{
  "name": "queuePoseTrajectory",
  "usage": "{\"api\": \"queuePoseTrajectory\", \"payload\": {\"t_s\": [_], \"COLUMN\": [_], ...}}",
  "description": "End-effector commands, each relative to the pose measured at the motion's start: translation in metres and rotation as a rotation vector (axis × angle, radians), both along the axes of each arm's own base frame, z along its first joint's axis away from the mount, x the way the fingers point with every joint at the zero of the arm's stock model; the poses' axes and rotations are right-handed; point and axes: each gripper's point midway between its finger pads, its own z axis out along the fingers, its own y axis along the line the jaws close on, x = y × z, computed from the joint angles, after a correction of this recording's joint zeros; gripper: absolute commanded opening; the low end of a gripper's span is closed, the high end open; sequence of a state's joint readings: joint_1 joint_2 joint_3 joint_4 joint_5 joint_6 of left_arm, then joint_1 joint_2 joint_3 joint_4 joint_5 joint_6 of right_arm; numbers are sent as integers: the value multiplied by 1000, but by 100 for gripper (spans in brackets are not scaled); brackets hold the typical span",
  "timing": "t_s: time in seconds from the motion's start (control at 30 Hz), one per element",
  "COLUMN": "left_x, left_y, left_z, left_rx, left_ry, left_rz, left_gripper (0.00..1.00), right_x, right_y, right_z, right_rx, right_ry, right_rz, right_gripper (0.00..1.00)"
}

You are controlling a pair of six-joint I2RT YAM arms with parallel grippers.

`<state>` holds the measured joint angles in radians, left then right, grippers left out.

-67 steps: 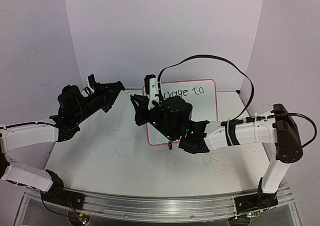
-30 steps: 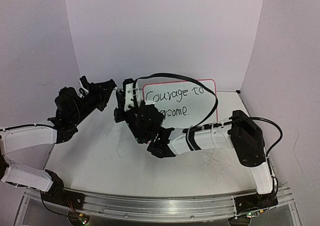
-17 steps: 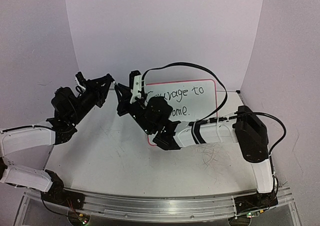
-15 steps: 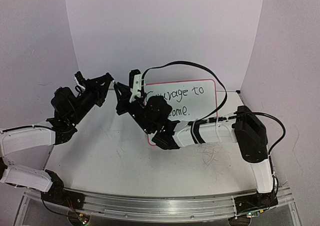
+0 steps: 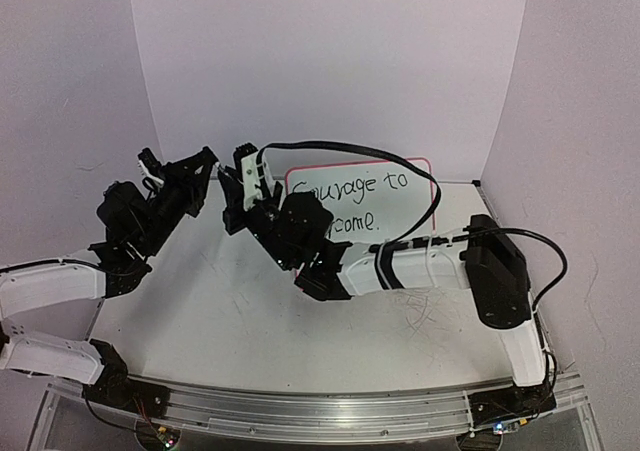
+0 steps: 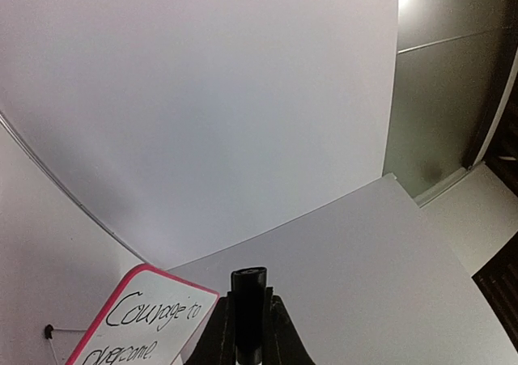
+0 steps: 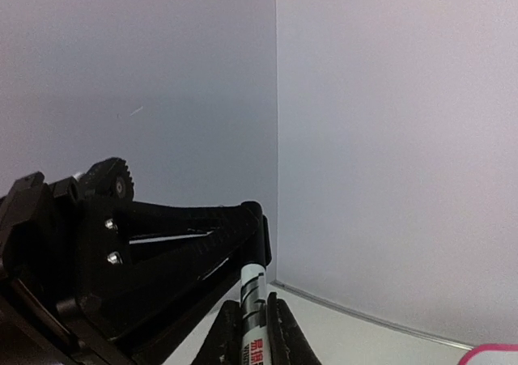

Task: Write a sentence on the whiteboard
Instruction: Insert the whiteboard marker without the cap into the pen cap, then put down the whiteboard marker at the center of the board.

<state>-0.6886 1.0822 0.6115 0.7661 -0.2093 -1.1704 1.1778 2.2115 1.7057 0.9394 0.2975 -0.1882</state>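
I am pinching a black cap (image 6: 248, 284) in the left end effector (image 6: 248, 337) and the marker (image 7: 253, 288) in the right end effector (image 7: 252, 333). I am holding both in the air, close together and facing each other, because I judge the sentence is complete and the marker needs closing. The whiteboard (image 5: 412, 221) is lying on the table (image 5: 220, 316) at the far side, partly behind the right arm, and is showing "Courage to overcome."

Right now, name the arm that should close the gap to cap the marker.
Right, probably: the right hand grips the marker, aimed at the left hand, which holds the black cap.
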Motion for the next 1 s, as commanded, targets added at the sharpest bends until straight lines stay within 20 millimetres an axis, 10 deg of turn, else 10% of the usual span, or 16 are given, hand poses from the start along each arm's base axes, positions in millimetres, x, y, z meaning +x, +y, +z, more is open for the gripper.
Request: {"api": "queuePoseTrajectory", "payload": {"t_s": [0.0,0.17,0.4,0.6,0.97], "left_x": [-25,9,41,36,32], "left_y": [-37,2,25,35,35], "left_z": [-15,-30,-140,-232,-295], "left_rx": [176,223,748,1033,1171], "left_ry": [28,125,437,613,744], "left_rz": [-181,-66,-2,-69,-157], "left_gripper": [0,0,0,0,16], "right_x": [9,-4,-38,-38,-56], "right_y": [-33,-58,-150,-253,-362], "right_z": [4,-17,-8,40,107], "right_rx": [-70,-135,-211,-246,-108], "right_ry": [87,249,338,330,297], "right_rz": [-10,17,-40,-322,-552], "right_gripper": [44,98,98,98,98]}}
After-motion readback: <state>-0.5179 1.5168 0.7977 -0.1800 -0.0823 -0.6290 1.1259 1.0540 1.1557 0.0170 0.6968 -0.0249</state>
